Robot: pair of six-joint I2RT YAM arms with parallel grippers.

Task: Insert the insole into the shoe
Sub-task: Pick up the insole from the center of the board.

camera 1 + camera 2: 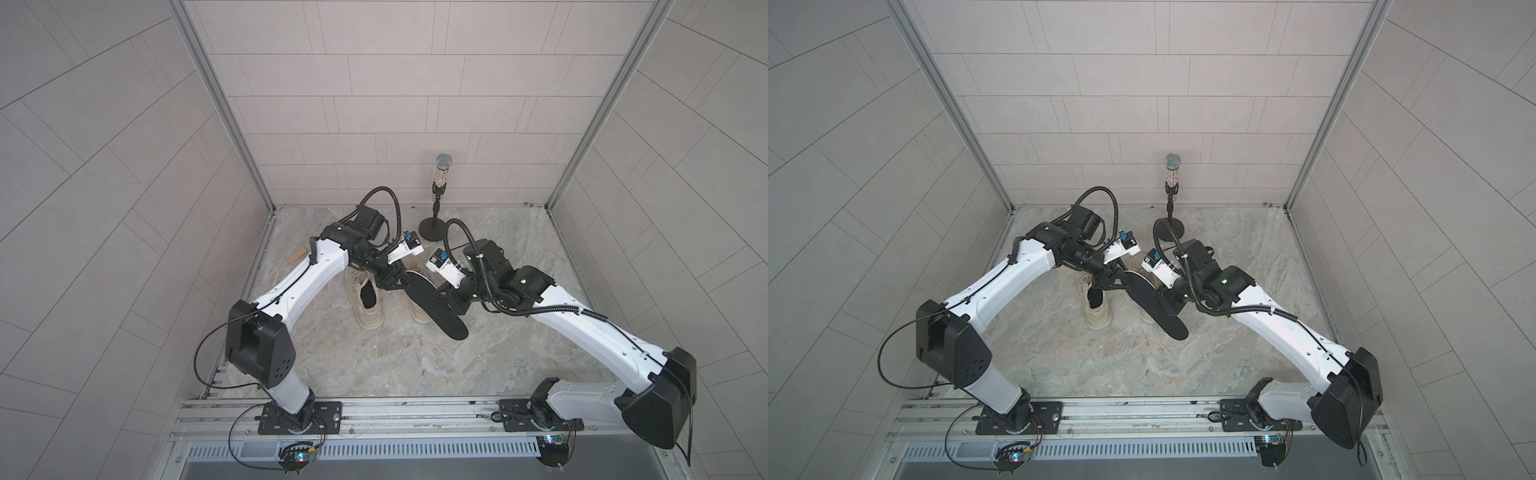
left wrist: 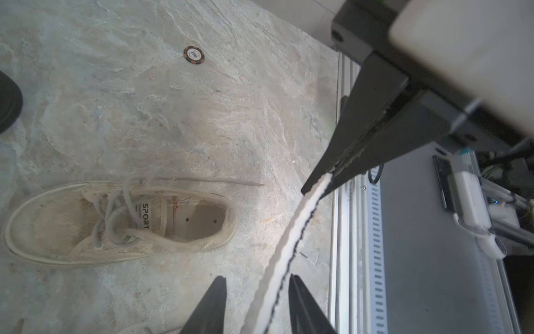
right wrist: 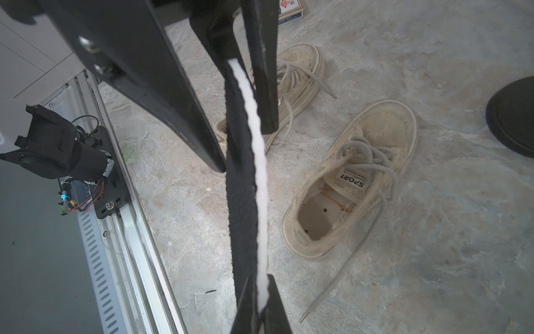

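Marbled tabletop point(image 1: 415, 365): black insole point(image 1: 440, 311) (on edge) slants upper-left to lower-right of frame; right hand point(image 2: 323, 182) clamps it, left hand point(image 2: 256, 279) straddles it, fingers apart.

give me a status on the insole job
Right gripper shut on insole. Left gripper open, astride its other end. Insole not yet in the empty shoe. Nothing blocking its opening.

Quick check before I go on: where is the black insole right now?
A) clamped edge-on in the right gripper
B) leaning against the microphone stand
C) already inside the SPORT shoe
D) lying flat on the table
A: the right gripper has its jaws shut on the insole, which stands on edge, while the shoe with the SPORT tag is bare inside.
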